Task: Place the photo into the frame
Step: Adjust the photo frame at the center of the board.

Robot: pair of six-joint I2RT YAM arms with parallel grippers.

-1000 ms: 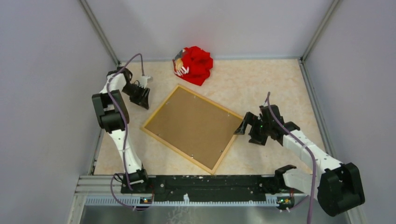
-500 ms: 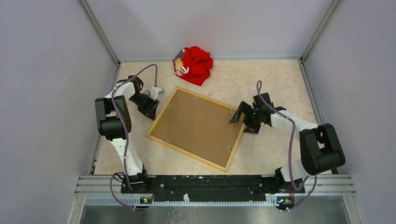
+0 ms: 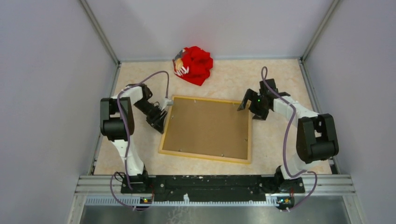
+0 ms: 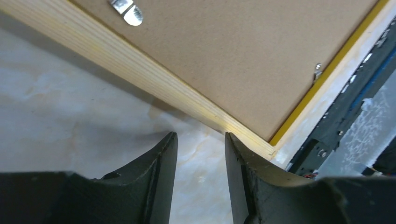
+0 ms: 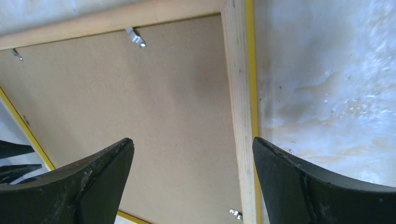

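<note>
frame (image 3: 204, 157) lies face down on the table (image 3: 280, 70), pale wood side up, roughly square to the arms. brown backing board (image 3: 208, 127) sits inside it, and small metal clips (image 5: 135, 37) reach over the board's edge. photo not visible in any view; cannot tell whether it is under the board. left gripper (image 4: 200, 140) low beside the frame's left rail, fingers a narrow gap apart, nothing between them. right gripper (image 5: 192, 142) over the far right corner, fingers spread wide, empty. judgement: insertion cannot be confirmed; if the photo is not inside, clips, board and photo all remain. red cloth (image 3: 197, 64) at far edge, untouched.
</note>
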